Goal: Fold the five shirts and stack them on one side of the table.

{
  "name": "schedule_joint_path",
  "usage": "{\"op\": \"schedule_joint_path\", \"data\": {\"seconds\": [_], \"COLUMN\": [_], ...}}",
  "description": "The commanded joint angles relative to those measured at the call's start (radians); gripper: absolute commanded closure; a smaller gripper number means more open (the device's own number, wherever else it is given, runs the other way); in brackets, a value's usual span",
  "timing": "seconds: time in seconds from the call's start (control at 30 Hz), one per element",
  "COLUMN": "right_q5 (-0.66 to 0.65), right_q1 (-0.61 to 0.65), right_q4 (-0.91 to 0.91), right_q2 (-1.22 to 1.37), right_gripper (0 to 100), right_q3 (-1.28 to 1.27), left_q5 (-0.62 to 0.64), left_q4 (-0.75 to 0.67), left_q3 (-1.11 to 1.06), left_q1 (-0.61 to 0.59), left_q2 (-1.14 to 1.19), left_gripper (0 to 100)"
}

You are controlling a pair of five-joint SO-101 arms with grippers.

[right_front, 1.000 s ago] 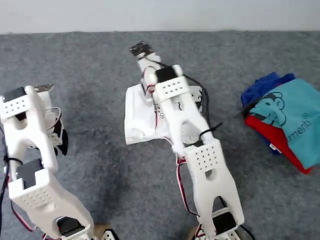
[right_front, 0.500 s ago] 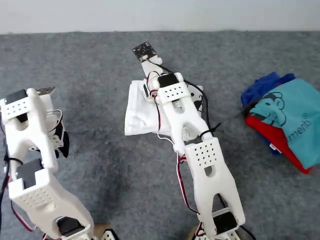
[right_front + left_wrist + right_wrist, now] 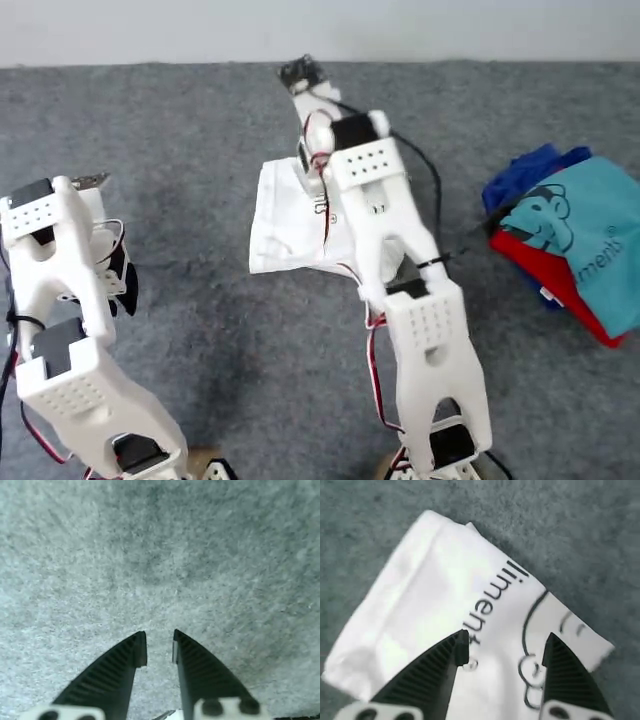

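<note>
The white shirt lies a little above the middle of the high view, flat on the grey felt table, and looks already folded into a compact rectangle with its print facing up. The right gripper hangs straight over it with its jaws partly open and nothing between them, not touching the cloth as far as I can tell. The left gripper sits over bare felt at the lower left of the high view, well apart from the shirt. Its jaws are parted by only a narrow gap and it is empty.

The step in hand looks like the pick-up for stacking. The pile waits at the right edge of the high view: a teal shirt on top, a red shirt under it and a blue shirt showing behind.

The next move calls for dropping onto one folded edge and pinching through all the layers, so that the bundle lifts without opening.

The felt between shirt and pile is bare, which gives a free path to the right. The pile itself sits close to the frame's right edge, so there is little margin for overshoot there.
</note>
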State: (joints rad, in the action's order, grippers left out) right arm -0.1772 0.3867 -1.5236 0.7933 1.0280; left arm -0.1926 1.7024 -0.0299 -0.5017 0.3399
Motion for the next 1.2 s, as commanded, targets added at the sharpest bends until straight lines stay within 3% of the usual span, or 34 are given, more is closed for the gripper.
{"op": "schedule_joint_path", "data": {"seconds": [0.0,0.1,0.3,0.83,1.17], "right_q5": [-0.008,-0.003,0.092,0.1,-0.041], "right_q1": [-0.035,-0.071,-0.196,-0.151,-0.053], "right_q4": [-0.136,-0.254,-0.268,-0.157,-0.14], "right_q2": [-0.157,-0.147,-0.038,0.275,0.275], "right_gripper": [74.8,74.7,69.8,70.4,99.3], "right_q3": [0.032,0.02,-0.071,-0.072,-0.072], "left_q5": [-0.014,-0.014,-0.014,-0.011,-0.009], "left_q4": [-0.008,-0.008,-0.005,-0.005,-0.005], "left_q3": [-0.001,-0.001,-0.001,-0.001,-0.001], "left_q1": [0.011,0.011,0.011,0.011,0.011], "left_q2": [-0.049,-0.049,-0.049,-0.049,-0.049], "left_gripper": [90,90,90,90,90]}}
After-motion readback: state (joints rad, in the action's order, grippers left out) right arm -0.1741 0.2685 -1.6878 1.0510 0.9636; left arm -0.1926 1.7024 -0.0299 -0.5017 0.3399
